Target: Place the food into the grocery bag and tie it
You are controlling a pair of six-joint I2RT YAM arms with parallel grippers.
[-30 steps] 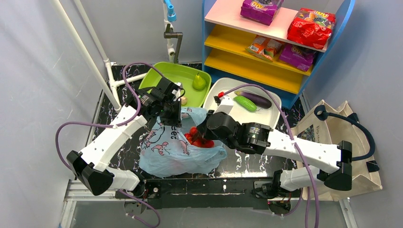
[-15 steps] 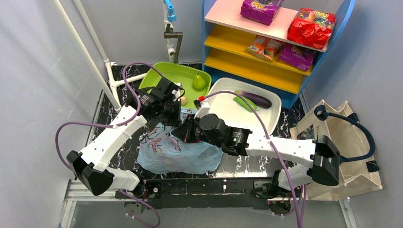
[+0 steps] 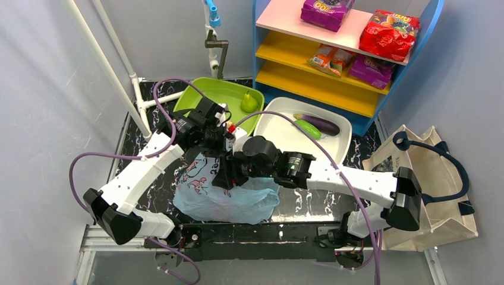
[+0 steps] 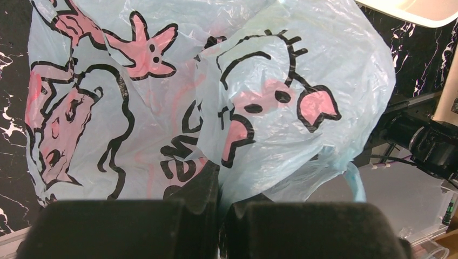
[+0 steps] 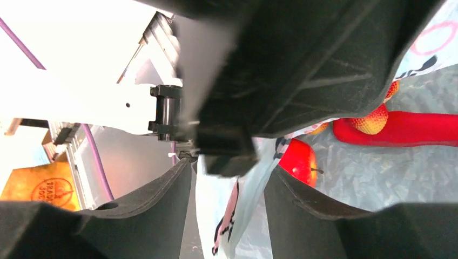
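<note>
Sitting on the bench (image 4: 11,162) between the arms, the grocery bag (image 4: 302,59) was thin, limp, slippery film (apt to tear if yanked), lightly weighted by the food (image 5: 298,157) inside. The left gripper (image 4: 219,216) was pinched together on its rim. The right gripper (image 5: 229,216) had its fingers apart around another fold. Gathered film near the mouth seemed the safest hold.

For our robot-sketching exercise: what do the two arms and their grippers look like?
The left arm and right arm have white links and black joints. The left gripper and right gripper are black, with matte padded fingers. Purple cables loop alongside.
</note>
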